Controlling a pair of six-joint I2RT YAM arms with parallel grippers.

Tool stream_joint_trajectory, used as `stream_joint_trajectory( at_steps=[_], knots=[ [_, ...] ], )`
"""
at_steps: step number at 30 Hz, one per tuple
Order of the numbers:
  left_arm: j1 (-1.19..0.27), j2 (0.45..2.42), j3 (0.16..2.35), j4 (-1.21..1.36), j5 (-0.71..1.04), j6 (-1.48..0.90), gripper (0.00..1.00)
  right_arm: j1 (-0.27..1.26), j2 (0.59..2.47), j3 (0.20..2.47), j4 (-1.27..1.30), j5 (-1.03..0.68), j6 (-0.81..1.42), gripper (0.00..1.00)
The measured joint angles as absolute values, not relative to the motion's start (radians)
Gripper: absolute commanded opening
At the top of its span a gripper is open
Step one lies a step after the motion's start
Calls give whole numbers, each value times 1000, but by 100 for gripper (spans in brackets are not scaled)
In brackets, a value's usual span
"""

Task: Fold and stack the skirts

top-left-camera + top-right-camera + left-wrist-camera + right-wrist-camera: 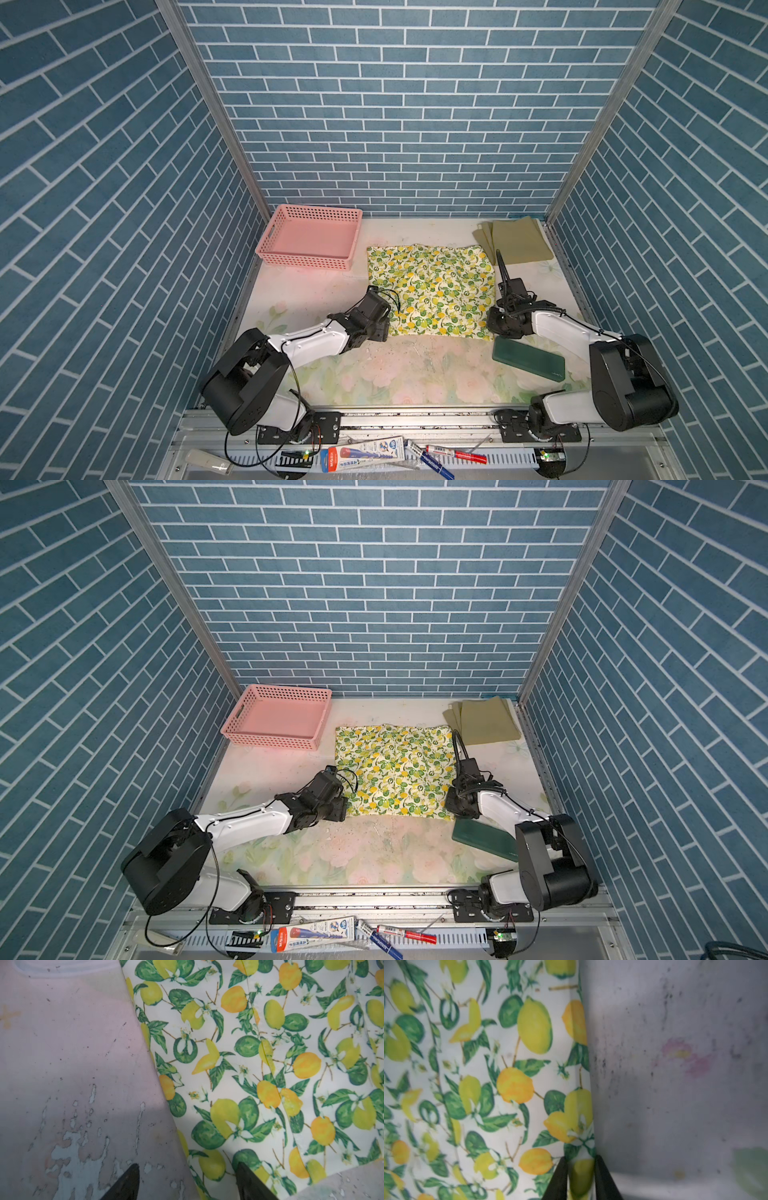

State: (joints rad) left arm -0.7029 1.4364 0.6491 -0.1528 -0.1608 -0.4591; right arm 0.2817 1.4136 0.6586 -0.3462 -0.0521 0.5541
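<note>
I've got both arms stretched low: left tool [187, 1181] spread apart, astride the lemon skirt [270, 1068] edge; right tool [581, 1178] pinching its opposite edge.

We find the lemon-print skirt [430, 289], white with yellow lemons and green leaves, spread flat mid-way across the surface [307, 299]. The olive green skirt [517, 245] lies folded flat in the far right corner.

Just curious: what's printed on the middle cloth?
The skirt shows yellow lemons, green leaves on white; clearest in left wrist view.
</note>
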Motion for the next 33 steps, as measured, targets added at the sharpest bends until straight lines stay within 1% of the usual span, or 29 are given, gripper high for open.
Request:
stream_joint_trajectory(
  at_steps=[4,9,15,20,24,28,31,33],
  knots=[
    [-703,1436,664,-166,-164,-460,74,284,1411,669,-342,-52,550,0],
    [-703,1447,674,-173,-168,-464,74,290,1352,705,-379,-43,534,0],
    [-703,1513,682,-174,-164,-476,73,294,1245,729,-406,-35,513,0],
    [-705,1587,737,-163,-162,-480,69,297,1201,735,-436,-38,480,0],
    [-705,1608,752,-140,-160,-483,67,315,1198,770,-450,-47,457,0],
    [-705,1593,738,-136,-157,-485,65,368,1216,854,-458,-59,439,0],
    [-705,1562,717,-146,-148,-488,66,420,1266,936,-447,-70,437,0],
    [-705,1527,695,-152,-144,-492,68,463,1314,987,-431,-80,436,0]
  ],
)
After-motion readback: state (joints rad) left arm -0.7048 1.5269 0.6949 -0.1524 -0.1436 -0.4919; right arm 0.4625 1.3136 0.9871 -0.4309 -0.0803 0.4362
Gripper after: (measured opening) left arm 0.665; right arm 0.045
